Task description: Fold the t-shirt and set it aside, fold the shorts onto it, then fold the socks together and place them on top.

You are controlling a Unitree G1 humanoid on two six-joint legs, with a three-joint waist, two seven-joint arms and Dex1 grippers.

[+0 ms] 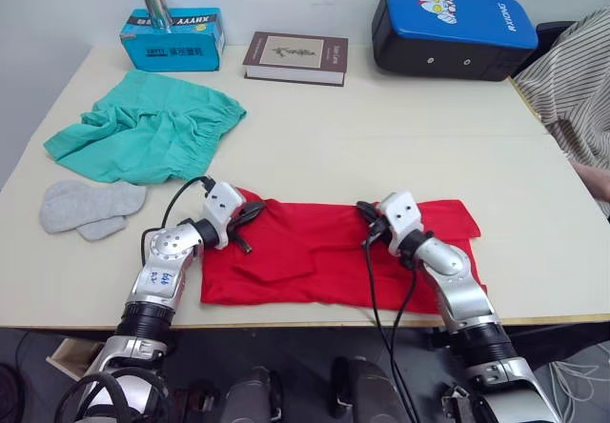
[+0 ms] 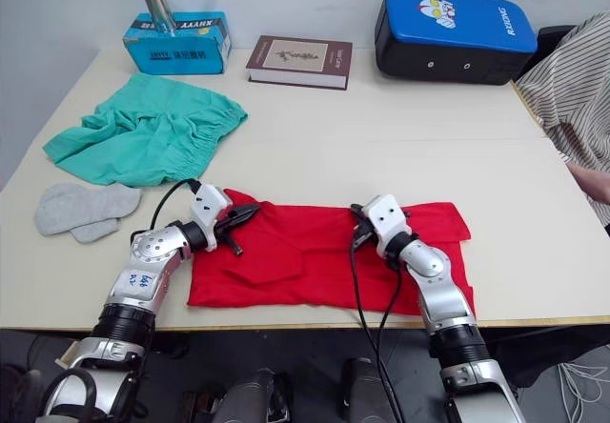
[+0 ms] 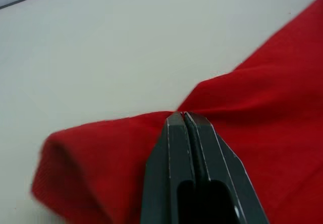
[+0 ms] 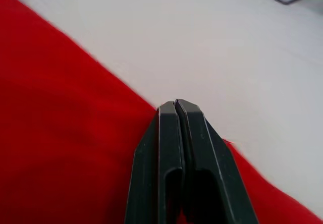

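Here, from the head views, the t-shirt (image 1: 334, 251) lies long side-to-side along the tabletop's (image 1: 381, 128) near edge. Left gripper (image 3: 182, 115) pinches its far-left edge, fingers pressed together; right gripper (image 4: 174, 104) likewise pinches the far edge.

T-shirt (image 1: 334, 251): red matt woven cloth. Shorts (image 1: 148, 128): soft teal fabric, gathered. Socks (image 1: 86, 206): grey knit, fuzzy. Worktop (image 1: 381, 128): smooth matt cream laminate. Left tool (image 3: 184, 120): matt black plastic. Canister (image 1: 155, 6): brushed metal.
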